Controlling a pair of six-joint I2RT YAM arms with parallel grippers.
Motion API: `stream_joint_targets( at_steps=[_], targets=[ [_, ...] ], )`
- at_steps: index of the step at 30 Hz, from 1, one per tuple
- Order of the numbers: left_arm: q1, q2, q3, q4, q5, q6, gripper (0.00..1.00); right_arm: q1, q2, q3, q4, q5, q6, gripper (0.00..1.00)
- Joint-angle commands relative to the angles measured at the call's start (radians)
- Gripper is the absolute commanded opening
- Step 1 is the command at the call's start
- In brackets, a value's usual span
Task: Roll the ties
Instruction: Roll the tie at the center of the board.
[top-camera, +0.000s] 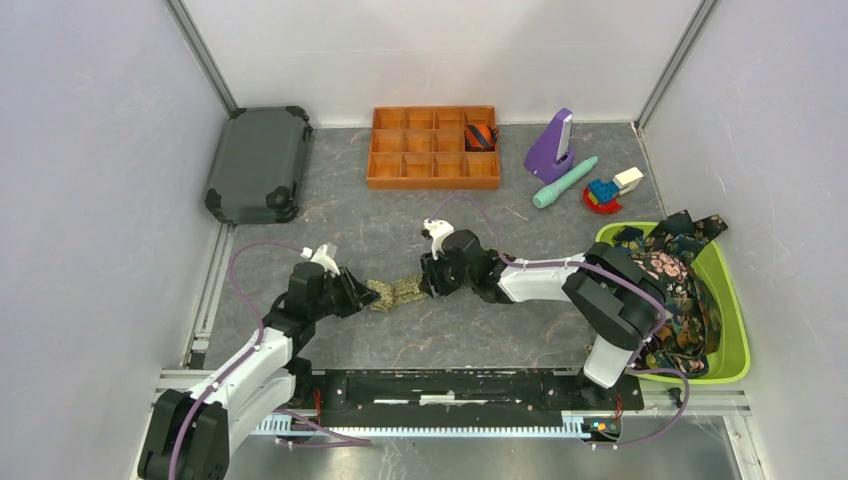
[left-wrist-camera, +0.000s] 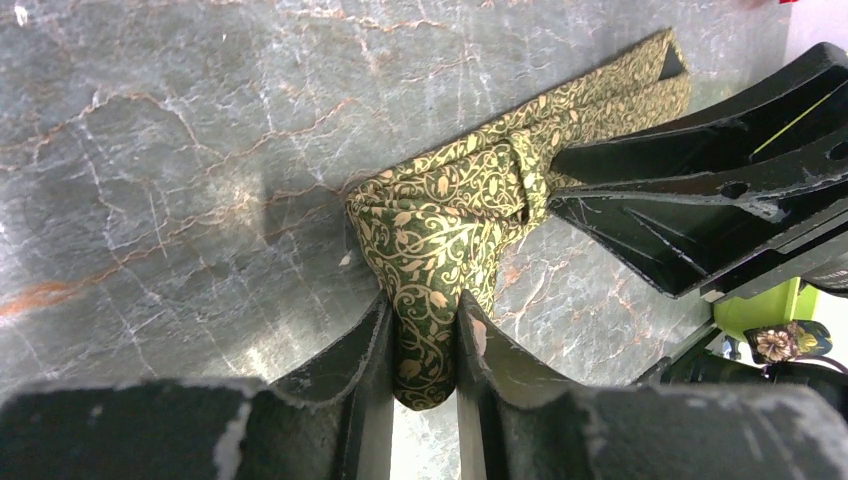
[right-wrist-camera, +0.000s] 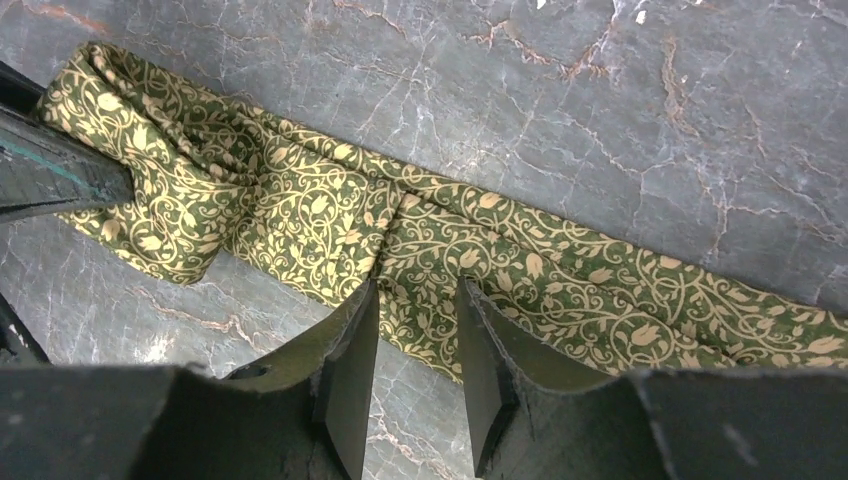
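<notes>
Olive-green tie (left-wrist-camera: 440, 215), flat on grey table (top-camera: 400, 345) between the arms: folded end pinched in nearly closed left gripper (left-wrist-camera: 424, 335); right gripper (right-wrist-camera: 416, 345) half parted, tips at the flat strip's edge.

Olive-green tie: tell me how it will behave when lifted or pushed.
Probably floppy: the olive-green tie bunches into soft folds where the left gripper pinches it, so a lifted end would likely droop. Pushed, it would probably crumple rather than slide whole. It lies flat and thin, so likely light.
</notes>
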Motion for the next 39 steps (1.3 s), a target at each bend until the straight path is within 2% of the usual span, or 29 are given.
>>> stream_joint_targets(
  at_steps=[1, 13, 20, 23, 29, 34, 39],
  targets=[
    [-0.003, -0.015, -0.002, -0.019, -0.020, -0.028, 0.17, -0.004, 0.035, -0.008, 0.012, 0.046, -0.031, 0.40],
    [-0.004, -0.033, 0.010, -0.063, -0.056, -0.029, 0.17, 0.026, -0.099, -0.220, -0.006, 0.100, 0.141, 0.40],
    [-0.004, -0.028, 0.031, -0.094, -0.081, -0.018, 0.16, 0.042, -0.169, -0.112, -0.098, 0.139, 0.078, 0.49],
    [-0.006, -0.027, 0.052, -0.118, -0.098, -0.012, 0.16, 0.063, -0.184, -0.053, -0.097, 0.130, 0.059, 0.50],
    [-0.023, -0.008, 0.112, -0.195, -0.169, 0.013, 0.16, 0.092, -0.107, 0.080, -0.057, 0.059, 0.041, 0.34],
    [-0.048, -0.003, 0.148, -0.244, -0.232, 0.021, 0.15, 0.104, -0.009, 0.179, -0.030, 0.014, 0.049, 0.25],
    [-0.080, 0.020, 0.192, -0.299, -0.309, 0.041, 0.15, 0.114, 0.088, 0.250, -0.005, -0.040, 0.067, 0.22]
  ],
)
